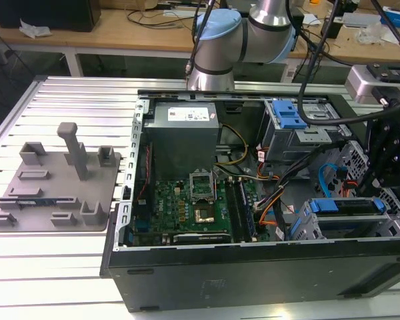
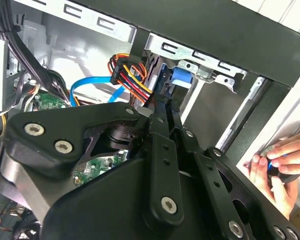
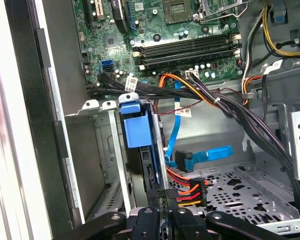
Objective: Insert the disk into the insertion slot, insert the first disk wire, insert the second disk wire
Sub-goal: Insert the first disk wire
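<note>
The disk (image 1: 350, 205), in its bright blue frame (image 3: 136, 125), sits inside the low grey insertion slot (image 1: 333, 228) at the case's corner on the exterior view's right. My gripper (image 3: 162, 202) hangs right beside the disk's edge, its fingers (image 2: 160, 150) together. At the fingertips is the black plug of a red, orange and yellow disk wire (image 3: 187, 192). A blue flat disk wire (image 3: 205, 155) lies loose on the case floor next to the cage. In the exterior view the black gripper (image 1: 385, 180) stands over the slot.
A taller grey cage with a blue latch (image 1: 290, 117) stands behind the slot. Black cable bundles (image 3: 240, 115) cross above the motherboard (image 1: 193, 207). A person's hands hold a small dark object away from the case. A grey fixture plate (image 1: 53, 187) lies outside the case.
</note>
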Controlling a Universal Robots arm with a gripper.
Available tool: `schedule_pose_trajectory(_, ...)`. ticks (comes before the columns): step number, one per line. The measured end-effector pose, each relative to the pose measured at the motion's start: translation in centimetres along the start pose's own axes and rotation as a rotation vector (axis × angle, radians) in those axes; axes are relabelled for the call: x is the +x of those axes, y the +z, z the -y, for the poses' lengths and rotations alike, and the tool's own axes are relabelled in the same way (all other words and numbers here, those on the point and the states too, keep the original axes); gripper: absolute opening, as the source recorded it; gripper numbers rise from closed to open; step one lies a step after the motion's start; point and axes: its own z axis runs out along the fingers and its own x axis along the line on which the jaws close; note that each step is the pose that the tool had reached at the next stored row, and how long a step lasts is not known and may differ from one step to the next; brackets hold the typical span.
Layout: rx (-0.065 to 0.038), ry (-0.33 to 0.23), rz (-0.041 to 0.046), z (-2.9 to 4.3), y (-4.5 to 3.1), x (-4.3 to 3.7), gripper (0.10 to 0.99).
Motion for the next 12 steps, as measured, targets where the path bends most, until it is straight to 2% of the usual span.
schedule_pose_trajectory(12, 0.000, 0.000, 0.0002, 0.00, 0.16, 0.26, 0.165)
